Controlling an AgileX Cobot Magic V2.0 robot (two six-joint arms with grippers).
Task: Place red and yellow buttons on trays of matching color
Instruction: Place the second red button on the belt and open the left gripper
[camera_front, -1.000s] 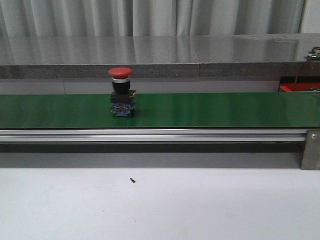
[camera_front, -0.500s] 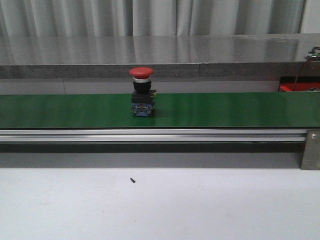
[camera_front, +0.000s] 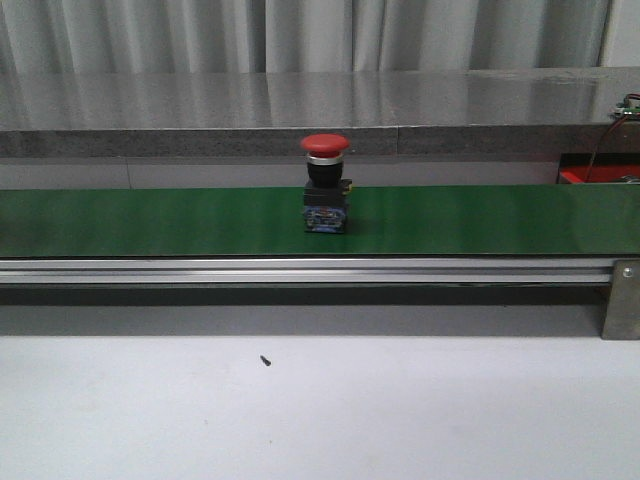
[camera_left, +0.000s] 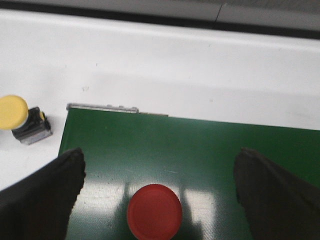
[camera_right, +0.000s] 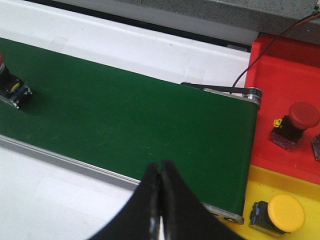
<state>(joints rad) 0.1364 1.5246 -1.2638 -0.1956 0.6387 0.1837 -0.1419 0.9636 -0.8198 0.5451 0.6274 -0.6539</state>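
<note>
Red button: a red mushroom-head push button (camera_front: 326, 197) stands upright on the green conveyor belt (camera_front: 480, 220), midway along it, not yet picked.
Left end effector (camera_left: 157, 185): my fingers stand wide apart above another red button, near the belt's left end.
Right end effector (camera_right: 160, 200): fingers pressed together, holding nothing, over the belt's near rail.
Risk: if the belt is running, the button below them may slip past my open fingers; a late or off-centre close could tip it.
Red tray (camera_right: 295, 85): holds at least two buttons.
Yellow tray (camera_right: 260, 187): holds one yellow button (camera_right: 280, 214).
Stray: another yellow button (camera_left: 19, 117) lies on the desk beside the belt's end.
</note>
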